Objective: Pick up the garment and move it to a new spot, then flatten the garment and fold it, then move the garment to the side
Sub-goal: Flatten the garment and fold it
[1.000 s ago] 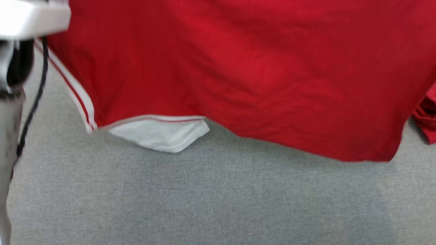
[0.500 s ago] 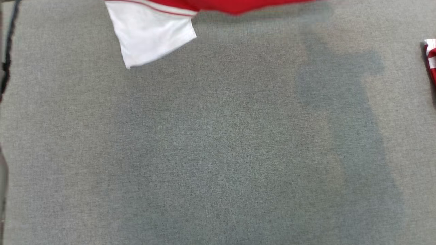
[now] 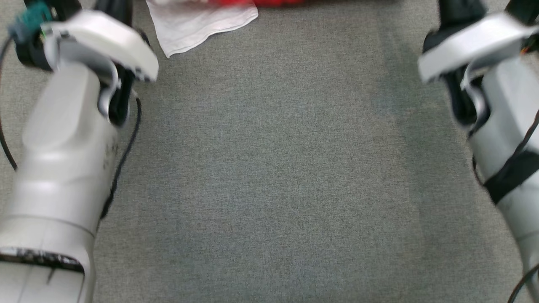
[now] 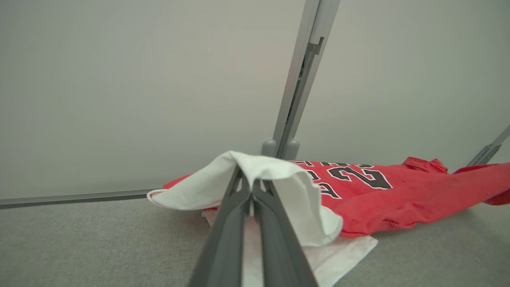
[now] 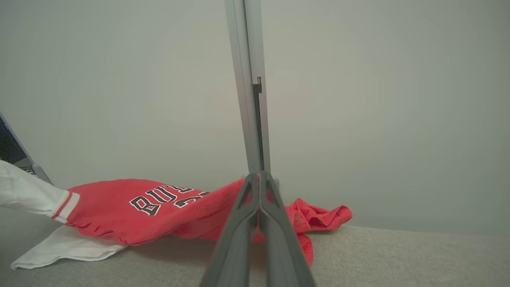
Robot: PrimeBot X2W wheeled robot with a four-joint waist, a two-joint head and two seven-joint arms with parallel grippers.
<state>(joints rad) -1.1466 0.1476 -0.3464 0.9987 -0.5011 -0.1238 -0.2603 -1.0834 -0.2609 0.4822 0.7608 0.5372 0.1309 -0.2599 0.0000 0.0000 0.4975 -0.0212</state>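
The garment (image 4: 398, 199) is a red jersey with black lettering and white sleeves. It lies on the grey table near the far wall. In the head view, just its white sleeve (image 3: 198, 21) and a strip of red show at the top edge. My left gripper (image 4: 247, 179) is shut on the white sleeve, which drapes over its fingertips. My right gripper (image 5: 259, 177) is shut on a red edge of the garment (image 5: 119, 211), lifting it slightly off the surface. Both pale forearms reach forward along the sides of the head view.
The table (image 3: 273, 168) is covered in grey cloth and stretches wide between my forearms. A pale wall with an upright metal post (image 4: 299, 79) closes the far side, and the post (image 5: 251, 99) stands right behind the garment.
The garment filled the upper head view and now lies at its top edge, lowered to the table. Both forearms have come into view. The view itself may have shifted.
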